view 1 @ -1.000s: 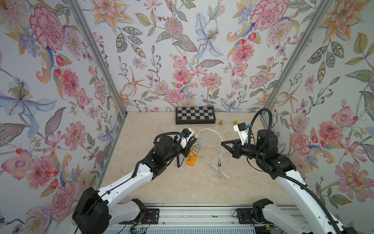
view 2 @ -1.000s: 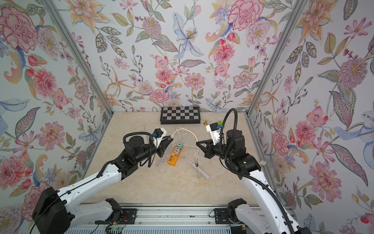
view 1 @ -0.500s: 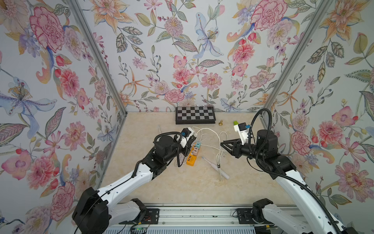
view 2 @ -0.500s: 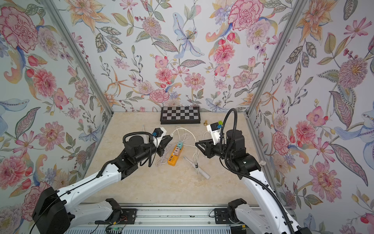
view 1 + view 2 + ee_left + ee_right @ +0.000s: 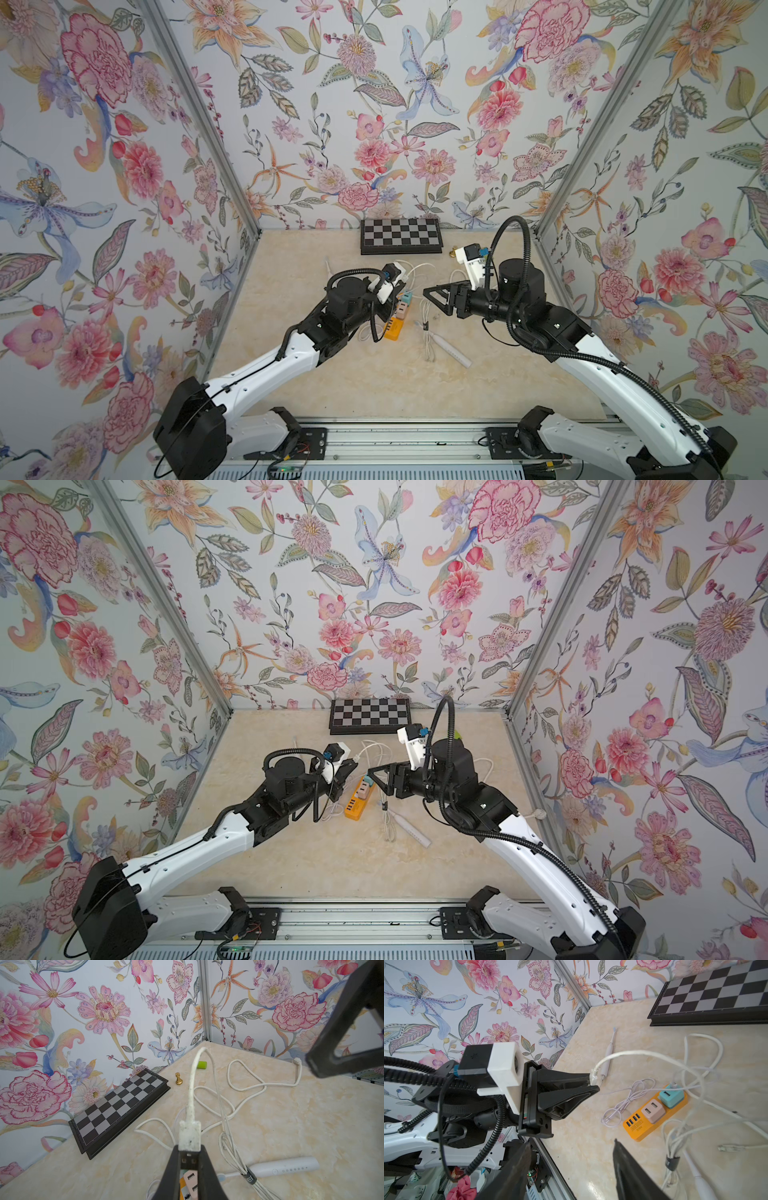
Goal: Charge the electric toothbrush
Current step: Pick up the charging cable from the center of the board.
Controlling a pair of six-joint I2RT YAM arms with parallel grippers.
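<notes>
The white electric toothbrush (image 5: 451, 353) (image 5: 412, 833) (image 5: 287, 1168) lies flat on the table, with a strapped bundle of white cable (image 5: 249, 1177) across its neck. My left gripper (image 5: 188, 1160) (image 5: 593, 1081) is shut on the USB plug (image 5: 189, 1136) of a white cable, held above the orange power strip (image 5: 394, 327) (image 5: 357, 803) (image 5: 654, 1120). A pink adapter and a teal adapter sit in the strip. My right gripper (image 5: 433, 299) (image 5: 375, 780) (image 5: 572, 1144) hangs open and empty, just right of the strip and above the cable bundle.
A folded chessboard (image 5: 401, 241) lies against the back wall, with a gold pawn (image 5: 178, 1078) and a green cylinder (image 5: 202, 1064) near it. A slim white toothbrush (image 5: 607, 1057) lies at the back left. Loose white cable loops (image 5: 245, 1084) spread behind the strip. Floral walls close three sides.
My right gripper's jaws have gone from shut to open, and the gripper has shifted a little. The left gripper stays shut on the plug, almost still.
</notes>
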